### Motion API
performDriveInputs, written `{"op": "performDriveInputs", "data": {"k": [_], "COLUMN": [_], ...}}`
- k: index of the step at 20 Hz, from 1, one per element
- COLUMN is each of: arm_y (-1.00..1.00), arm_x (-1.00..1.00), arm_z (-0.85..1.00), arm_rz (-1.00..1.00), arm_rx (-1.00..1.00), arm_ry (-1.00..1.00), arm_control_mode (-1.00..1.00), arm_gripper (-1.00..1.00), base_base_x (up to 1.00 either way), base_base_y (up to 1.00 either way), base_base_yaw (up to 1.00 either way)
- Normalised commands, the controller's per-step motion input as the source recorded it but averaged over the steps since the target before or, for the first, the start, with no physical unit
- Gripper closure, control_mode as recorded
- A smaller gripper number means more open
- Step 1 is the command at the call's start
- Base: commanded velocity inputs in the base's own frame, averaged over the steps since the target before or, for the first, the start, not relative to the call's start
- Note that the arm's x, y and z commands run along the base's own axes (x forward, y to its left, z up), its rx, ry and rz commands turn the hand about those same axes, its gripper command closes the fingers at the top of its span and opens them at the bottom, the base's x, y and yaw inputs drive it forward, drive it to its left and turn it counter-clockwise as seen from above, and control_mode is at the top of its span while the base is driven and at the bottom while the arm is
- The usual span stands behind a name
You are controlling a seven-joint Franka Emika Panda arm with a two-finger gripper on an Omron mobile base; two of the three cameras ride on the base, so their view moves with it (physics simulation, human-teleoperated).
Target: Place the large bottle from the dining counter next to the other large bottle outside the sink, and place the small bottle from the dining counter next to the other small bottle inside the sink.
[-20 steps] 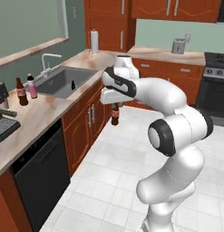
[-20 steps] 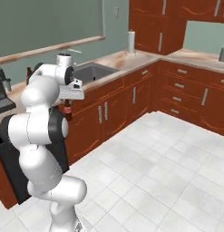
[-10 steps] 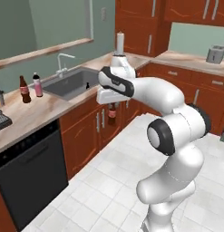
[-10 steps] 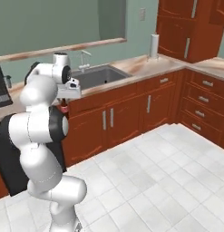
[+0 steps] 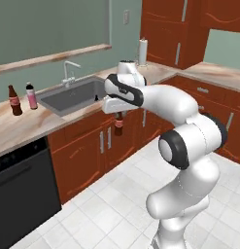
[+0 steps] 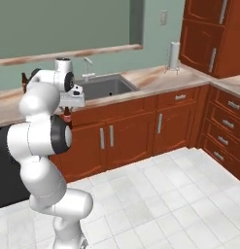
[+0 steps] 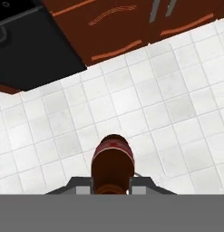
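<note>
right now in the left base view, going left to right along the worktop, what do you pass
the large bottle → the other large bottle → faucet → the sink → the other small bottle → the small bottle hanging from the end effector → paper towel roll

I see a paper towel roll (image 5: 142, 52) standing upright on the marbled tabletop (image 5: 24, 129) near the corner, just left of the red-brown wall cupboards (image 5: 165, 29). A white faucet (image 5: 68, 73) rises behind the basin. A black dishwasher (image 5: 24, 187) sits under the tabletop, left of the red-brown base cabinets (image 5: 87, 151) with their slim metal handles. The floor (image 5: 107, 214) is white square tile. On the green wall I make out a pale outlet plate (image 6: 163, 18) and a long stone ledge (image 6: 68, 53).
</note>
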Motion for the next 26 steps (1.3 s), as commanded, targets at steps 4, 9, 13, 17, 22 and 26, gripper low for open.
{"op": "performDriveInputs", "data": {"k": [4, 9, 13, 17, 22, 26], "arm_y": [0.00, 0.00, 0.00, 0.00, 0.00, 0.00], "arm_x": [0.00, 0.00, 0.00, 0.00, 0.00, 0.00], "arm_z": [0.00, 0.00, 0.00, 0.00, 0.00, 0.00], "arm_rz": [0.00, 0.00, 0.00, 0.00, 0.00, 0.00], "arm_rx": [0.00, 0.00, 0.00, 0.00, 0.00, 0.00], "arm_ry": [0.00, 0.00, 0.00, 0.00, 0.00, 0.00], "arm_control_mode": [1.00, 1.00, 1.00, 1.00, 1.00, 1.00], "arm_gripper": [1.00, 1.00, 1.00, 1.00, 1.00, 1.00], "base_base_x": [0.71, 0.56, 0.68, 0.68, 0.75, 0.40], "base_base_y": [-0.86, -0.67, -0.54, -0.33, -0.13, -0.06], "base_base_yaw": [0.31, 0.27, 0.24, 0.22, 0.23, 0.33]}}
